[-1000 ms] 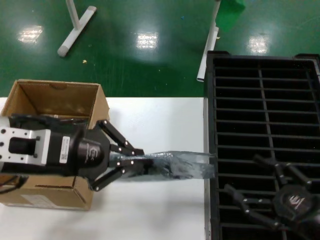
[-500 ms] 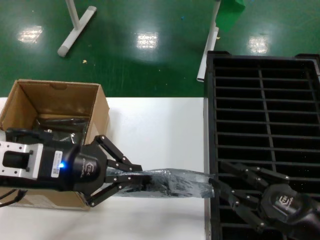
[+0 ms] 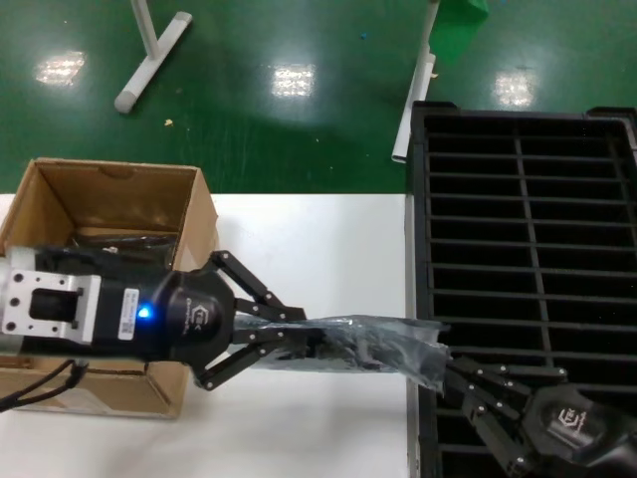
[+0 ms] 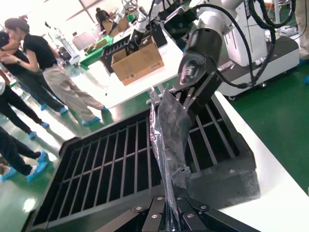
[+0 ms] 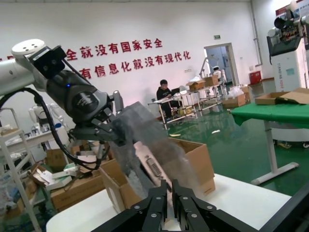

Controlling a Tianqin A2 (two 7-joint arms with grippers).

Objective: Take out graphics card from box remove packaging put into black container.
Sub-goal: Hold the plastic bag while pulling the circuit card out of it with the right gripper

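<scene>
From the head camera we looked forward and steeply down on the white table (image 3: 328, 229). Our left wrist camera sat close behind its fingers, facing along the packaging (image 4: 166, 145) toward the black container (image 4: 120, 159). Our right wrist camera faced back, probably nearly level, toward the box (image 5: 193, 159). All three shared the bagged card.

Left end effector (image 3: 284, 337) clamped on one end of the grey bag (image 3: 373, 346), right end effector (image 3: 453, 376) closing on the other end at the black crate (image 3: 523, 199) edge, bag stretched above the white bench (image 3: 318, 239), open cardboard box (image 3: 109, 214) at left
</scene>
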